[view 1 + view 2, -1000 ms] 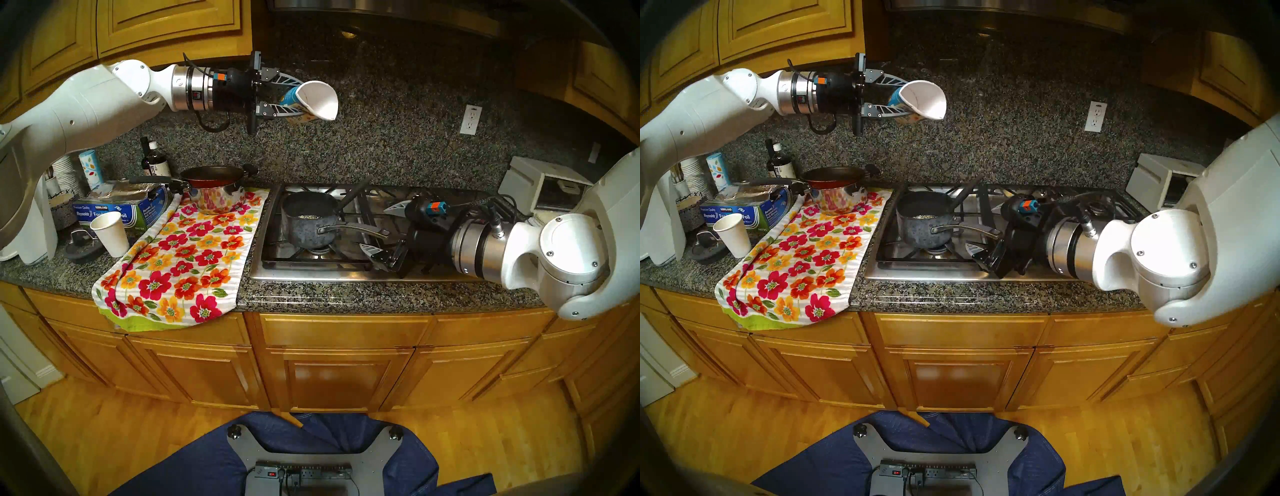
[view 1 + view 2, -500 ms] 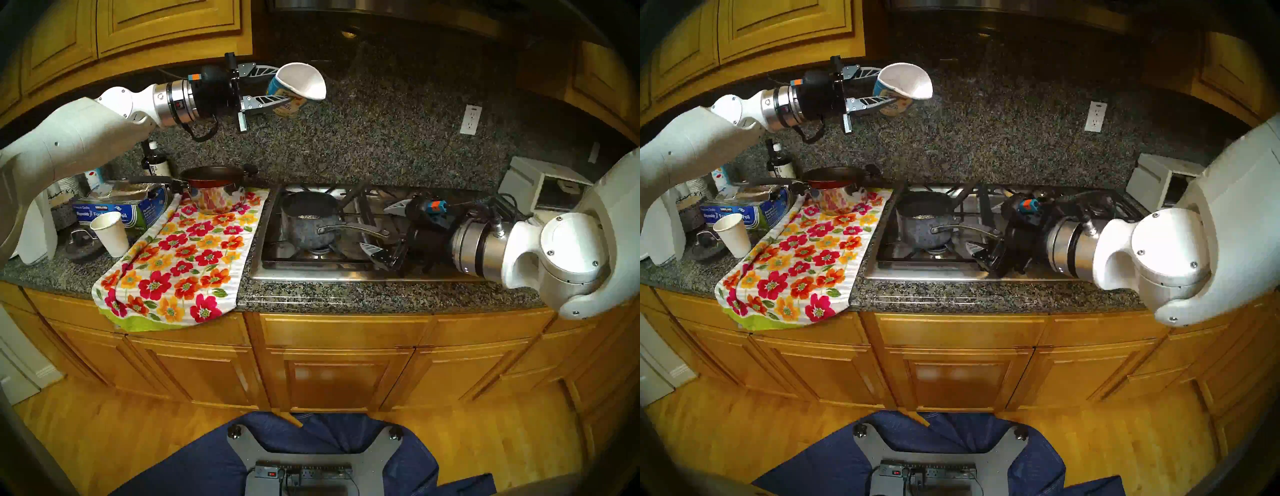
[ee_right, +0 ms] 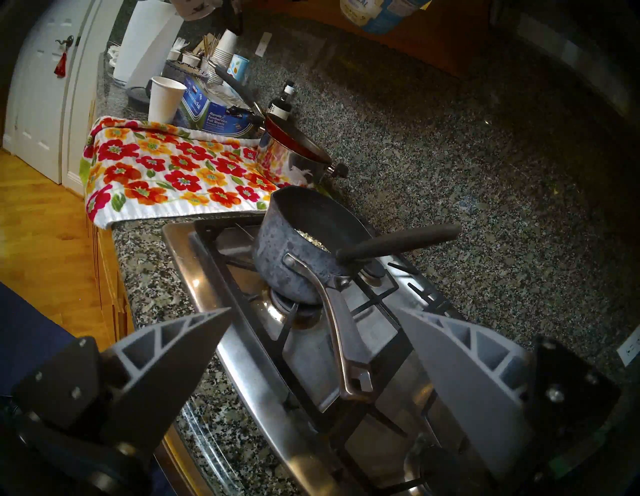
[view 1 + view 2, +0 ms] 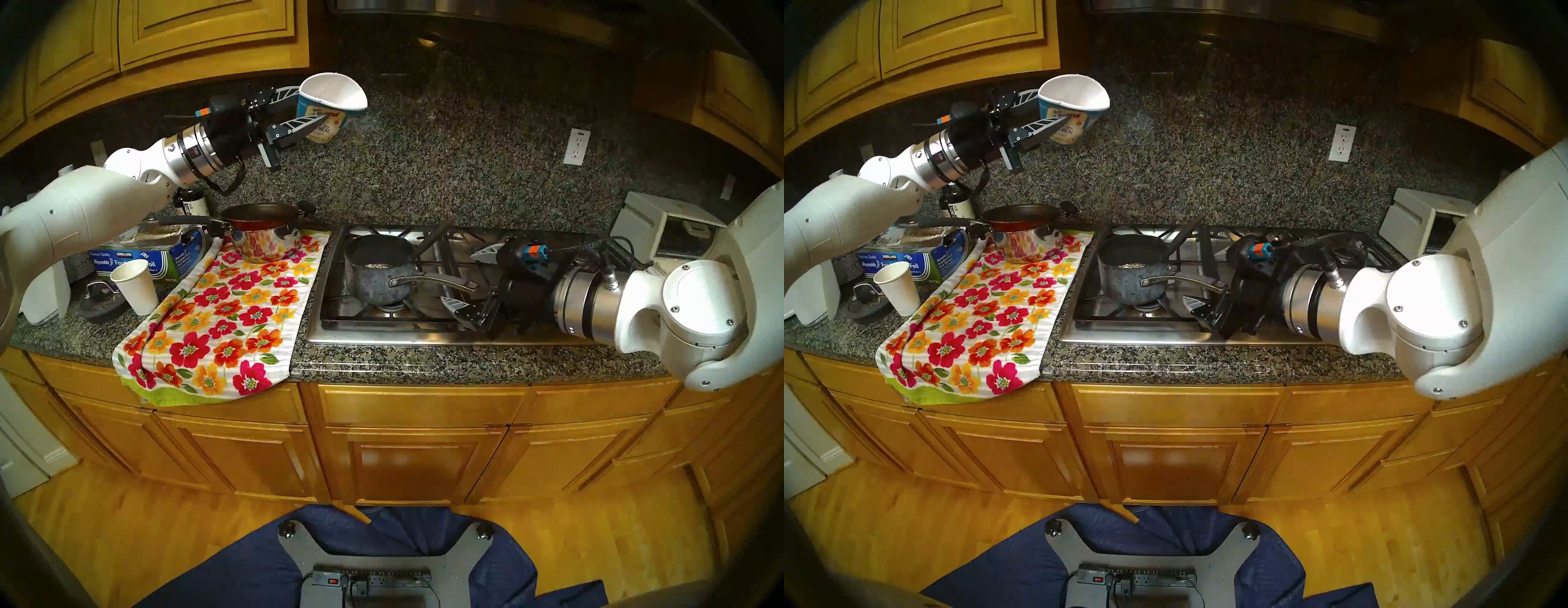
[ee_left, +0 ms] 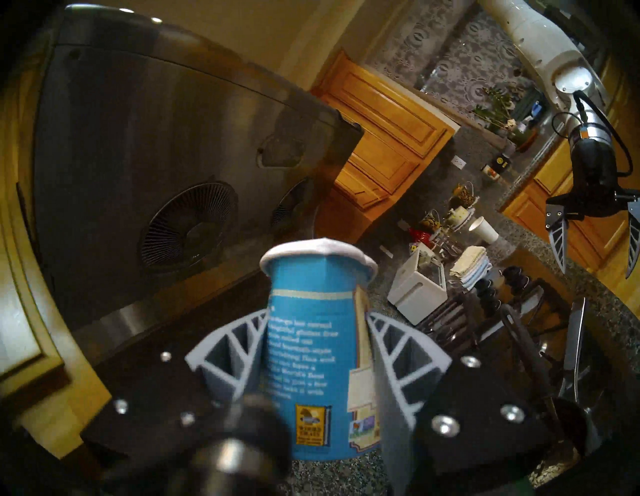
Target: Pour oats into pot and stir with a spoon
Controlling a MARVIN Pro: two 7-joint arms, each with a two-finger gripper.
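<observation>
Swung left since 1 second ago, left end effector [image 4: 316, 108] grips oatmeal cup [image 4: 329, 106].

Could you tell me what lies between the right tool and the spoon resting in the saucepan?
In the right wrist view, only the saucepan's curved handle lies between the open right tool and the spoon.

The left gripper [image 4: 312, 108], clamped on the oatmeal cup [image 4: 329, 108], has swung left and rolled the cup's mouth upward.
</observation>
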